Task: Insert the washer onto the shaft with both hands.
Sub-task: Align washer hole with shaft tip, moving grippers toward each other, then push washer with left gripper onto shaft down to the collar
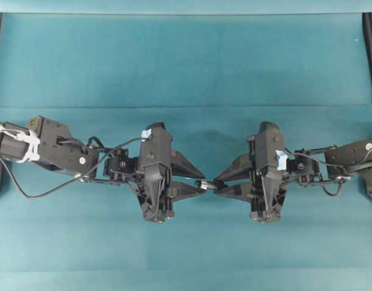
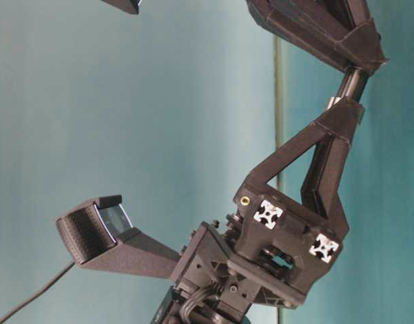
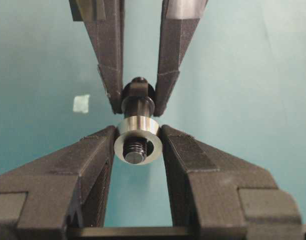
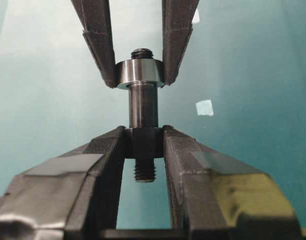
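- I see a teal table, no containers on it.
- My left gripper clamps the washer, already threaded over the shaft.
- At 3 o'clock overhead, my right gripper pinches the shaft's collar.

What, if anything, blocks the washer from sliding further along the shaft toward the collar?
Nothing visible does. The washer, pinched by the left gripper, already rings the shaft, whose threaded tip pokes through its hole. Bare rod runs from the washer to the collar clamped in the right gripper; those fingers at the collar are the only stop.
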Action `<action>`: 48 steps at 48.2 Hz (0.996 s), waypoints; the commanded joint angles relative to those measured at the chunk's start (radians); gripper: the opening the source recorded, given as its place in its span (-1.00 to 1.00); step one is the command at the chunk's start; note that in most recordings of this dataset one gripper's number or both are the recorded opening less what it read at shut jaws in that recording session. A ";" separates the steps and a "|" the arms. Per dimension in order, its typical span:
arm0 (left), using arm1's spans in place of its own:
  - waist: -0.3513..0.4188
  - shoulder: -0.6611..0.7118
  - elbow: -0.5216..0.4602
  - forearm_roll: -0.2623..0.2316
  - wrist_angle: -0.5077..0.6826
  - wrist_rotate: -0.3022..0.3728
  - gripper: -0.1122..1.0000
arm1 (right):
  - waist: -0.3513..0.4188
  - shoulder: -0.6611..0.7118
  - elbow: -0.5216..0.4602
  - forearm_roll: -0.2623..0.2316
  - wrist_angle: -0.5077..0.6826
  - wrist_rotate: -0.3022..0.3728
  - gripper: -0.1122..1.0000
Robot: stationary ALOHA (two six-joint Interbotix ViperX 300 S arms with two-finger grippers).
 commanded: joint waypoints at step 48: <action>-0.003 0.025 -0.095 0.002 0.126 0.080 -0.13 | -0.005 0.000 -0.028 -0.002 -0.003 -0.002 -0.79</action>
